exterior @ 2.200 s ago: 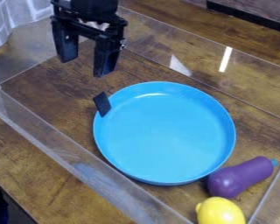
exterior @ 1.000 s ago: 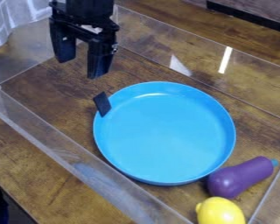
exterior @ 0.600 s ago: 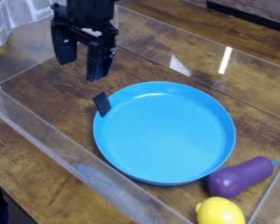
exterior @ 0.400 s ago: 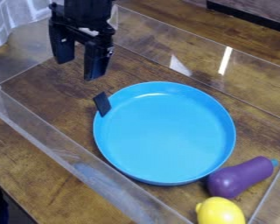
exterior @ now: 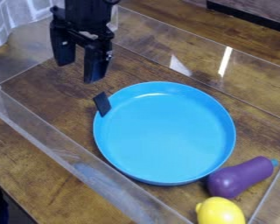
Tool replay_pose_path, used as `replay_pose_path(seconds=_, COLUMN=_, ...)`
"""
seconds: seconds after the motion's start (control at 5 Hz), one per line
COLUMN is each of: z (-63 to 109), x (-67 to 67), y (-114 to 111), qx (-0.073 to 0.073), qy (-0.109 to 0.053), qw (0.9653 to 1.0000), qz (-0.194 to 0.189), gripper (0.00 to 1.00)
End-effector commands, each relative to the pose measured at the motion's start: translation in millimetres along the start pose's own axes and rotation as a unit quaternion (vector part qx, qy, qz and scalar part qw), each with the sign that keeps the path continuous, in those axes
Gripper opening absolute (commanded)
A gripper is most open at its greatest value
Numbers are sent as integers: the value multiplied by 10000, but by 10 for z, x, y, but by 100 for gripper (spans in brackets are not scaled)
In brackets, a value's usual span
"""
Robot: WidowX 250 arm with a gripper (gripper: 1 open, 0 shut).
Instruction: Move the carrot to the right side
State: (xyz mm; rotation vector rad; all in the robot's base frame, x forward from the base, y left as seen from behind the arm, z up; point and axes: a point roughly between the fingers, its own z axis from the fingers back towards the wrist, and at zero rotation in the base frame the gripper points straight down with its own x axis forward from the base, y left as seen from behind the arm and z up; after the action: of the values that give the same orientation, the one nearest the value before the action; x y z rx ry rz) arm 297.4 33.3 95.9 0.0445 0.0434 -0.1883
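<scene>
No carrot shows in this view; it is hidden or out of view. My black gripper (exterior: pixel 80 59) hangs pointing down over the wooden table at the upper left, beyond the left rim of the blue plate (exterior: pixel 166 131). Its two fingers (exterior: pixel 95 65) stand apart, open, with nothing visible between them.
A small black object (exterior: pixel 101 104) leans against the plate's left rim. A purple eggplant (exterior: pixel 241 176) and a yellow lemon (exterior: pixel 220 211) lie at the lower right. Clear plastic walls (exterior: pixel 60 149) border the wooden table (exterior: pixel 189 61).
Since the earliest frame the gripper has edged slightly left and down, still open. The plate, eggplant and lemon have not moved.
</scene>
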Motion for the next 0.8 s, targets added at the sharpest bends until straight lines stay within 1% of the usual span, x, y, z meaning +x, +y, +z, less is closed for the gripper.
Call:
replay_pose_path(seconds=0.0, z=55, x=19, y=71, qx=57, qy=-148, qw=9999, qz=28, gripper=100)
replay_pose_path(seconds=0.6, z=-4, x=56, y=97, qx=79, qy=-175, qw=9997, qz=-169, gripper=100)
